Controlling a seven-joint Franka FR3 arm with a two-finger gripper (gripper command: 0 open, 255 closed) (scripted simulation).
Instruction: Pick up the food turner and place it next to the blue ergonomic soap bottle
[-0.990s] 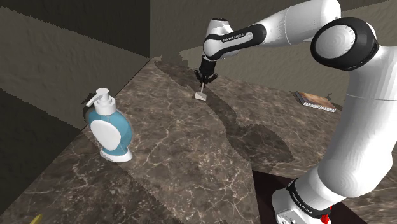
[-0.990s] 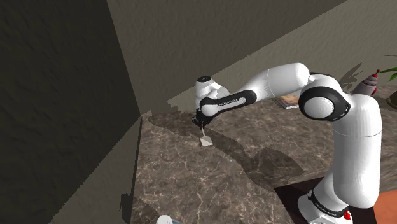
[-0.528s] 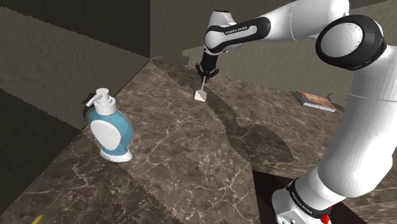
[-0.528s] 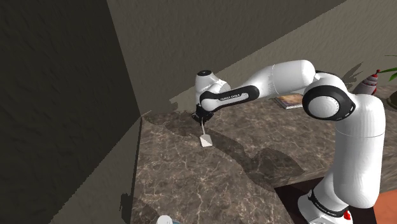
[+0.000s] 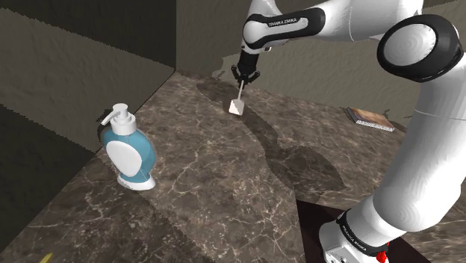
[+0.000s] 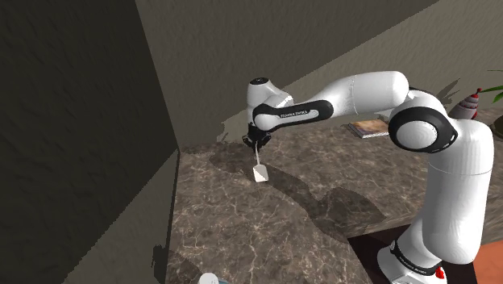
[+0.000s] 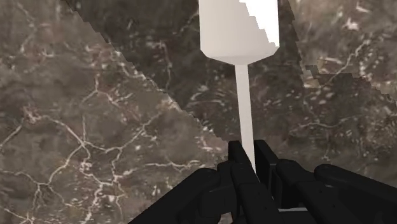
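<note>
1. Food turner (image 7: 240, 32): white, hanging blade-down over the far corner of the worktop (image 5: 224, 179), its thin handle clamped in my end effector (image 7: 249, 153).
2. My grip sits near the handle's very end, so I'd carry it slowly; a swing could twist it loose.
3. The blue soap bottle (image 5: 128, 149) stands well apart, toward the shoulder view's left. I'd aim for bare worktop just beside it, without nudging it.
</note>
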